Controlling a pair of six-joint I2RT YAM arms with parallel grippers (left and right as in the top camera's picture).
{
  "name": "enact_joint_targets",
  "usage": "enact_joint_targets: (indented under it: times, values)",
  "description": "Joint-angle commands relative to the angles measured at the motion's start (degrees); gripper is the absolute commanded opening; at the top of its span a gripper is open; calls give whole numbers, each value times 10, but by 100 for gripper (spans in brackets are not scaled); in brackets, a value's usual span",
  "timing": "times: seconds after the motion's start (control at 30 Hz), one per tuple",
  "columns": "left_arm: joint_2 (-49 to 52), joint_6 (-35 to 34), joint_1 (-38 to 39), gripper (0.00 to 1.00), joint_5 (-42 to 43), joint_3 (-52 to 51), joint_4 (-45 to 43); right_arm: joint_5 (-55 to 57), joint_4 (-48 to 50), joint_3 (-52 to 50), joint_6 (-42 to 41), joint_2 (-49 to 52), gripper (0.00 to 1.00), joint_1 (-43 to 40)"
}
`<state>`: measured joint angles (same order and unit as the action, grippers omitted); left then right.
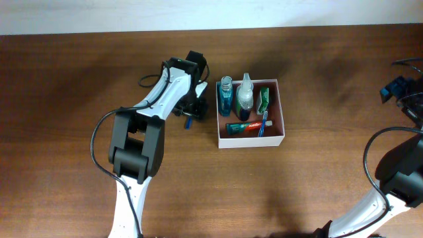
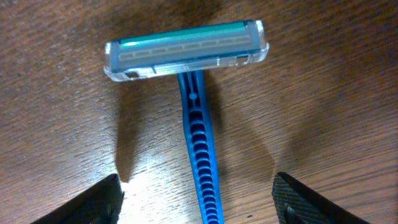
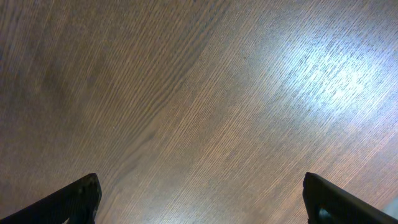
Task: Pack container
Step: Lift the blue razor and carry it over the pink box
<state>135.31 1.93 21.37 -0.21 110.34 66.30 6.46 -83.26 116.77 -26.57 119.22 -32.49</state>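
1. Left gripper (image 2: 198, 198), fingers spread wide, hovers over a blue disposable razor (image 2: 194, 106) lying just left of the white cardboard container (image 1: 251, 141).
2. Pick-up appears under way; next, lower, pinch the handle, carry it into the container.

Overhead, we look straight down from afar on the whole table (image 1: 66, 99), left wrist, we face down close over the blue razor (image 2: 198, 124), shared with overhead just left of the container (image 1: 251, 141), right wrist, close on wood grain.
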Motion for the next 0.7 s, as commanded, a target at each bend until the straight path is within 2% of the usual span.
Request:
enact_joint_targets:
  times: [0.0,0.23,0.5,0.67]
  values:
    - [-2,1,-4,69,4,-5,-4,11,2,-3,2,-5,99,-2]
    - [-2,0,-4,36,4,-5,-8,11,2,-3,2,-5,99,-2]
    - [-2,1,-4,34,4,-5,-12,11,2,-3,2,-5,99,-2]
    - [-2,1,-4,20,4,-5,-12,11,2,-3,2,-5,99,-2]
